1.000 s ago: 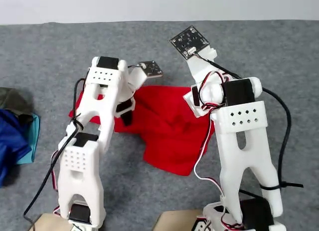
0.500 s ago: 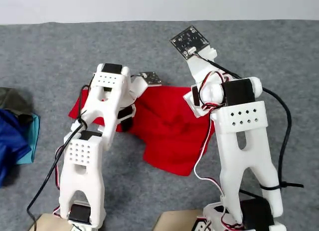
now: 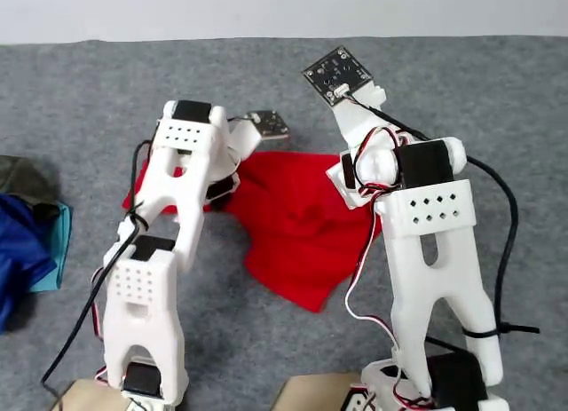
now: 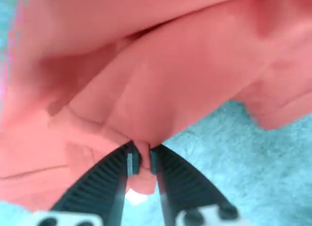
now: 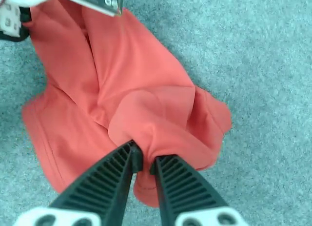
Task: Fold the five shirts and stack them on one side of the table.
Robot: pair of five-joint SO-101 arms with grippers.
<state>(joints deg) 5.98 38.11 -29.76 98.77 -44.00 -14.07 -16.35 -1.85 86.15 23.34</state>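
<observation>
A red shirt [image 3: 297,238] lies crumpled in the middle of the grey table, between the two arms. In the left wrist view, my left gripper [image 4: 142,161] is shut on a pinched fold of the red shirt [image 4: 161,89], which hangs slightly above the cloth-covered table. In the right wrist view, my right gripper [image 5: 145,163] is shut on a raised fold of the red shirt [image 5: 122,89] at its other side. From above, the left arm [image 3: 182,176] covers the shirt's left part and the right arm [image 3: 426,207] its right edge.
A pile of other shirts sits at the table's left edge: a blue one [image 3: 18,251], a dark one [image 3: 22,178] and a teal one [image 3: 60,238]. Grey felt [image 3: 497,100] stretches open behind and right of the arms.
The left arm dipped toward the near side, then returned. The red shirt's near-left edge has drawn in and its lower corner has shifted left. The right arm has not moved.
</observation>
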